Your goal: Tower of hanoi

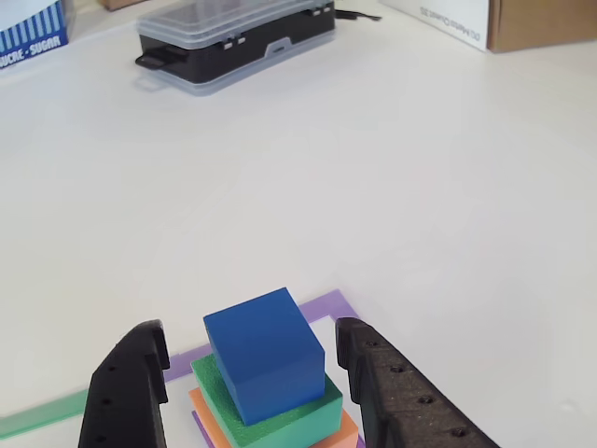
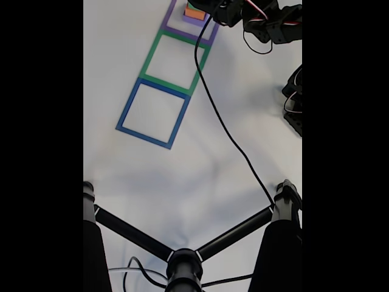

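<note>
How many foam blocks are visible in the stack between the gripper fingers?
3 clearly: the blue cube on top, the green block under it, the orange block below that. A purple sliver at the bottom edge may be a fourth block, mostly cut off.

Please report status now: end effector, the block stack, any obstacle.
End effector open, fingers either side of small blue foam cube. Cube atop green foam block, orange foam block beneath. Nothing in the way.

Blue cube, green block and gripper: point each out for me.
blue cube (image 1: pixel 264 359), other view, front face.
green block (image 1: pixel 297 418), other view, top edge beside the cube.
gripper (image 1: pixel 250 359), other view, midway between the black fingertips.
</note>
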You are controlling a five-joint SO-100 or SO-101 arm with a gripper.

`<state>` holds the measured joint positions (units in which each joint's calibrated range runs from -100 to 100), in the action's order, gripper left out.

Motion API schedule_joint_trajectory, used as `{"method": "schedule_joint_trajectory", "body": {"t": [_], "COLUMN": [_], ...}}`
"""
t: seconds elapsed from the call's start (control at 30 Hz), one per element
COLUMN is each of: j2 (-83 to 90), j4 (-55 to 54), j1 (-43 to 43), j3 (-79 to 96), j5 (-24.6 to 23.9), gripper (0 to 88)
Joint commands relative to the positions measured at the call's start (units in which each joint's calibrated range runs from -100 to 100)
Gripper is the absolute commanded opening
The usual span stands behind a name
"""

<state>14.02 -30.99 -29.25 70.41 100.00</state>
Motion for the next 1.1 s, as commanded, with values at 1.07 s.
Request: {"method": "schedule_joint_trajectory", "body": {"t": [1.07], "j2": [0.96], "j4": [-0.62], "j1": [1.08], "j3": [-2.12], "j5": [0.00], "gripper": [6.5]}}
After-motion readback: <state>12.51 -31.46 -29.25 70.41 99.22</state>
